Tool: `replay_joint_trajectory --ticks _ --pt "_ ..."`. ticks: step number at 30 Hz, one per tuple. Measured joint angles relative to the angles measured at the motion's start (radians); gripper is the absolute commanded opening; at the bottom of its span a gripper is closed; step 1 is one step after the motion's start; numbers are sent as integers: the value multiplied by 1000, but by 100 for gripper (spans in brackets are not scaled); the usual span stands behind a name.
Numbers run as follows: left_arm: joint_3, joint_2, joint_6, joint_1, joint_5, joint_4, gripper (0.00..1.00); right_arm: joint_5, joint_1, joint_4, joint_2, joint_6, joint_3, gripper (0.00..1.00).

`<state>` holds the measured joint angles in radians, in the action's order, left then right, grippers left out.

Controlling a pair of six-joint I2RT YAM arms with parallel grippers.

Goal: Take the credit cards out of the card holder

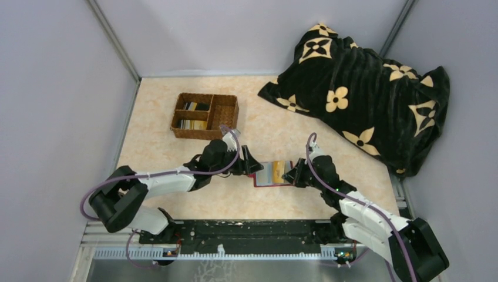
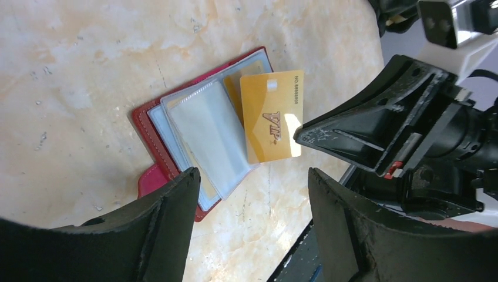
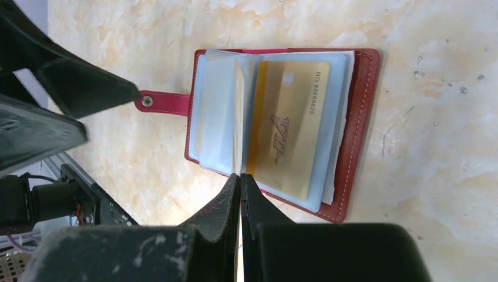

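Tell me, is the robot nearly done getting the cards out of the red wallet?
Partly. Done: some cards lie in the basket. In hand: the wallet lies open, a gold card held just over it in the shut right gripper, the open left gripper above. Left: setting that gold card down, plus any hidden behind the clear pockets.

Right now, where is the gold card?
In the top view the gold card is held by the right gripper just over the open red card holder, on the table near its front edge, between the left gripper and the shut right gripper.
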<state>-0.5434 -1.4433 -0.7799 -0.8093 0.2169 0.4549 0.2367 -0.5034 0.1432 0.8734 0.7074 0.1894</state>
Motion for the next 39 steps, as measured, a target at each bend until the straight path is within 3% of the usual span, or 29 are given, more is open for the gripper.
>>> replay_joint_trajectory --ticks 10,12,15,18,22,26,32,39 --pt "-62 145 77 97 -62 -172 79 -58 15 -155 -131 -32 10 0" --pt "-94 159 98 126 -94 -231 92 -78 21 -202 -159 -44 32 0" --pt "-202 158 138 170 -169 -358 97 -97 31 -257 -171 -69 96 0" --pt "-380 103 176 213 -234 -477 96 -100 37 -276 -155 -87 155 0" --pt "-612 -23 232 265 -313 -564 85 -88 41 -278 -93 -107 231 0" --pt "-751 -126 336 302 -387 -653 86 -66 44 -280 -25 -132 286 0" --pt "-811 -193 454 343 -453 -748 80 -24 49 -266 40 -150 317 0" --pt "-769 -218 469 418 -494 -768 80 32 50 -218 77 -147 304 0"
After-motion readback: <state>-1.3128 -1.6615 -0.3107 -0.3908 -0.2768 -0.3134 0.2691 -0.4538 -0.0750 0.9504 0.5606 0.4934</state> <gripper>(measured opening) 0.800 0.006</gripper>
